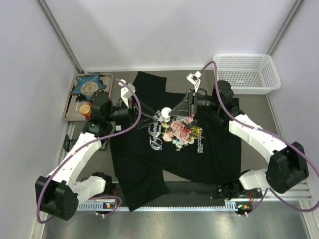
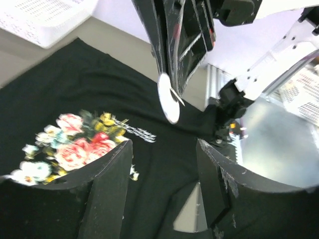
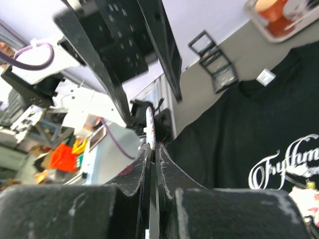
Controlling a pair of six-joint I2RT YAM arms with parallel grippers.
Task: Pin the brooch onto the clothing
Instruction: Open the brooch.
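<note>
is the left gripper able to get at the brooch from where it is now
Probably yes: the left gripper is open and faces the brooch, nothing between them. The right gripper is shut on one edge only, leaving the rest bare above the shirt.

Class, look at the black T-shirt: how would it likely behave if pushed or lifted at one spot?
Probably floppy: the T-shirt lies flat with an uneven, rumpled lower hem, so a push would likely bunch it rather than slide it whole. Lifted at one spot, it would probably drape. It looks like thin cloth, so seemingly light.
</note>
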